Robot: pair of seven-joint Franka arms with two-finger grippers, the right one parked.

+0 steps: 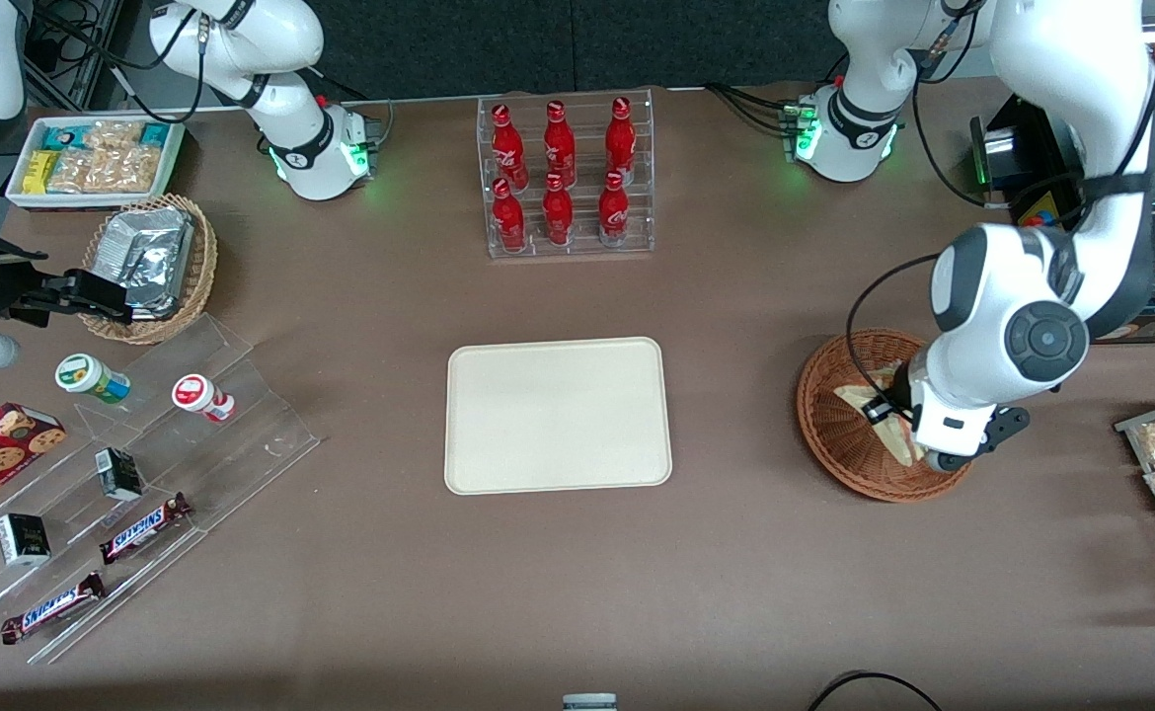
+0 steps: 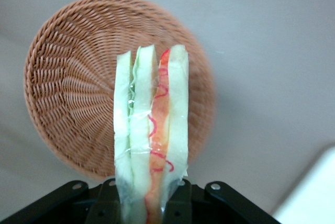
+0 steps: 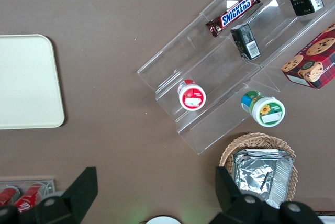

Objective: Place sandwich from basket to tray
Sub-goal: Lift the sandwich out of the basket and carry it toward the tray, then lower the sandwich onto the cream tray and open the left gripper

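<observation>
Above the brown table (image 1: 735, 553), the claw (image 2: 152, 208) grips the sandwich (image 2: 152, 130).

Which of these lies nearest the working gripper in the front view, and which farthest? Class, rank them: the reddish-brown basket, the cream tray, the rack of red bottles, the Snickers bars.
The gripper, shut on the sandwich, hangs over the basket.
1. Basket: directly beneath it.
2. Tray: mid-table.
3. Bottle rack: farther from the camera than the tray.
4. Snickers bars: toward the parked arm's end.
</observation>
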